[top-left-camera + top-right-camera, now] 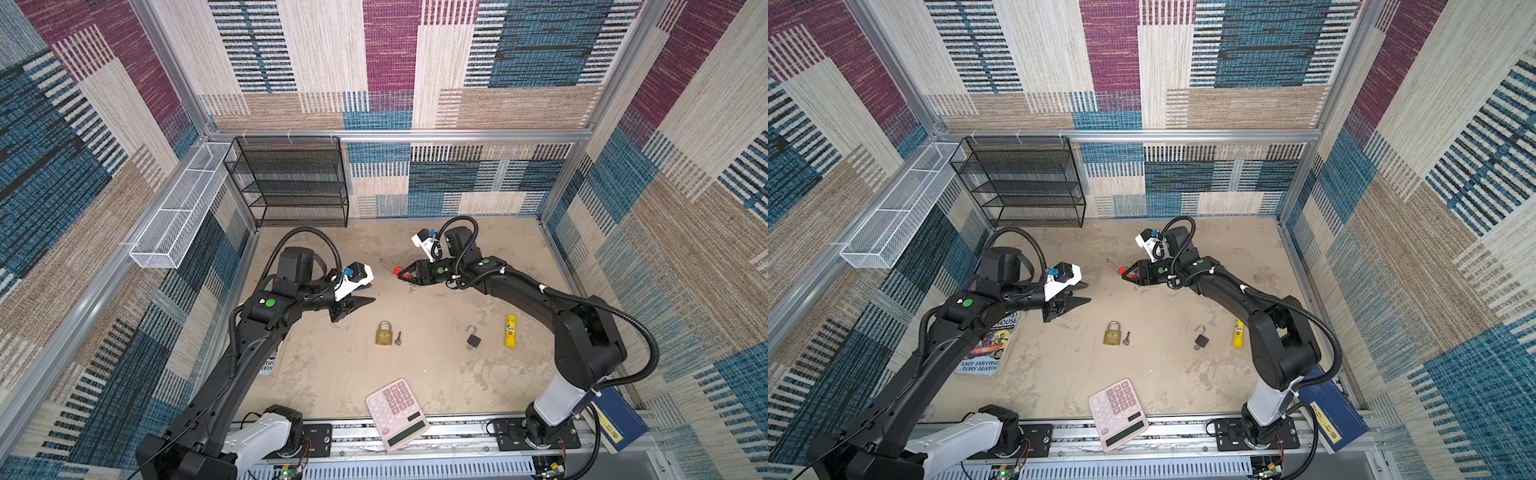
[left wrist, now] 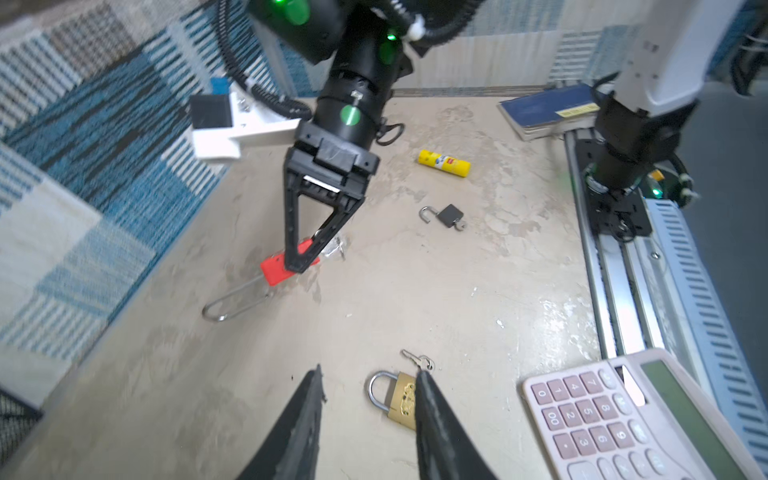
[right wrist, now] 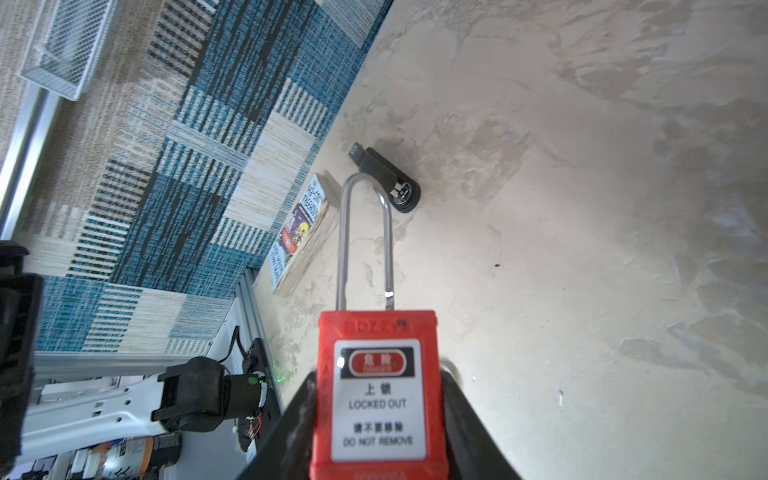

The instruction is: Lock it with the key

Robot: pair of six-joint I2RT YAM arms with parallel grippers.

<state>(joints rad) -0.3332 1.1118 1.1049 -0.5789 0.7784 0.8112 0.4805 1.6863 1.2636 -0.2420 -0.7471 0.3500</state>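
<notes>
Right hand (image 1: pixel 402 274): clamped on the body of the red padlock (image 3: pixel 376 395), one finger on each narrow side. You hold it clear of the surface (image 1: pixel 332 374), toward the back.
Long axis: it runs in line with your right hand's fingers. In both top views it lies nearly level, across the scene.
Pointing: the shackle (image 3: pixel 365 232) leads, sticking out past the fingertips toward the left arm's side and a little toward the back wall. The body's base sits deep between the fingers.
Label face: the white "LOCKED OUT" sticker faces the right wrist camera.
Shackle seat: both legs meet the top of the body, but you cannot tell whether it is latched.
Silver piece (image 2: pixel 334 248): hangs by the body's base, behind the fingers, and looks like a small key.
Left hand (image 2: pixel 370 370): fingers apart with nothing between them, hovering high above the table, nearer to the red padlock than to the brass one.
Loose key (image 1: pixel 398 338): flat on the surface, just beside the brass padlock.
Black padlock (image 1: pixel 473 338): shackle swung open, lying near a yellow tube (image 1: pixel 510 331).
</notes>
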